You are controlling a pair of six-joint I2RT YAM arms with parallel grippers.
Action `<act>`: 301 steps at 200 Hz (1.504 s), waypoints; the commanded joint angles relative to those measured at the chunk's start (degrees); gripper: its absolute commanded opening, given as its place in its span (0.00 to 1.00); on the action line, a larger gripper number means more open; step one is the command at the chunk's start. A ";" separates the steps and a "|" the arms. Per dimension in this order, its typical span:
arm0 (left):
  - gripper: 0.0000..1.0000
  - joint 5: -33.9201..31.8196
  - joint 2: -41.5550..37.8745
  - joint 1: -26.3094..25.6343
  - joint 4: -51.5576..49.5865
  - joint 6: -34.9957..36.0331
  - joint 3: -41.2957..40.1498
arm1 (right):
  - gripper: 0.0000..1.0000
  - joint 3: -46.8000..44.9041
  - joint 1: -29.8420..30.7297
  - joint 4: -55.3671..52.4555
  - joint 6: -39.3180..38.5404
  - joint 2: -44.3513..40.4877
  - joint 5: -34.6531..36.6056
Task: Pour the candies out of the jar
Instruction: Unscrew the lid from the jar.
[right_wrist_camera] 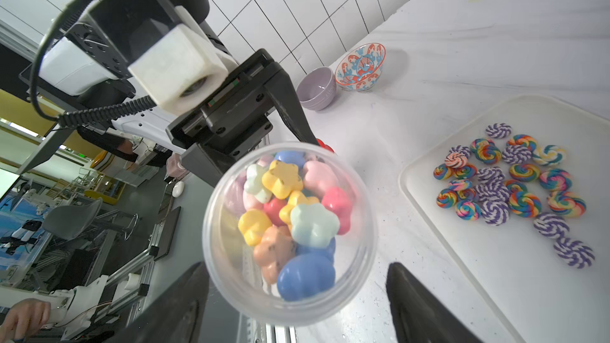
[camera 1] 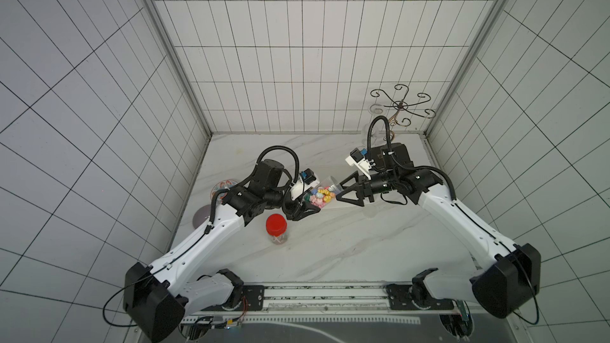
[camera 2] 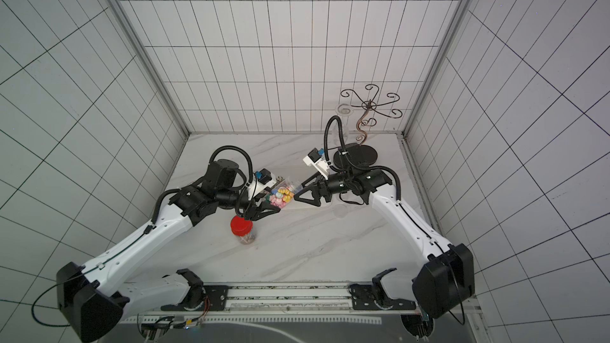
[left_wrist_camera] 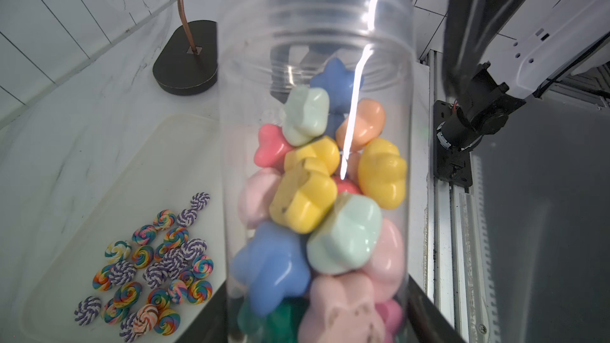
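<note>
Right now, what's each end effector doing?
Left end effector: closed on the jar of candies.
Right end effector: open, holding nothing, at the jar's mouth.

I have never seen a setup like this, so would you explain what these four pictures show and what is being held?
These are two robot arms working at a marble table. Two pictures look down from overhead and are almost alike. The other two come from a camera on each arm's wrist. The left gripper is shut on a clear jar, which is tilted with its lid off and holds pastel candies. The right gripper is open at the jar's mouth. On the table are a white tray with swirl sweets, a red-lidded jar, a lilac bowl, a patterned bowl and a curly metal stand.
</note>
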 commanded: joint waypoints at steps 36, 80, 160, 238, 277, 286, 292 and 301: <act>0.49 -17.02 -2.64 -2.88 6.13 1.61 -2.92 | 1.00 19.40 -1.44 -13.06 9.99 3.22 8.99; 0.49 -27.89 -6.06 -6.87 9.02 3.47 -6.15 | 0.98 23.97 -4.03 -21.77 15.59 9.97 4.52; 0.49 -32.27 -5.35 -9.62 9.17 4.67 -7.02 | 0.94 17.67 -2.81 -14.68 21.57 12.73 2.12; 0.49 -32.13 -5.90 -9.78 9.43 4.49 -7.38 | 0.94 15.81 0.34 -14.31 22.27 15.07 4.25; 0.49 -31.85 -5.79 -9.78 9.43 4.40 -7.20 | 0.91 14.62 1.37 -12.92 22.83 15.23 3.67; 0.49 -31.85 -5.87 -9.78 9.43 4.43 -7.26 | 0.90 14.37 1.49 -12.63 22.91 15.26 3.50; 0.49 -31.85 -5.88 -9.74 9.43 4.40 -7.33 | 0.89 14.27 1.59 -12.41 22.91 15.33 3.41; 0.49 -31.85 -5.88 -9.78 9.40 4.40 -7.35 | 0.89 14.17 1.75 -12.21 23.00 15.41 3.27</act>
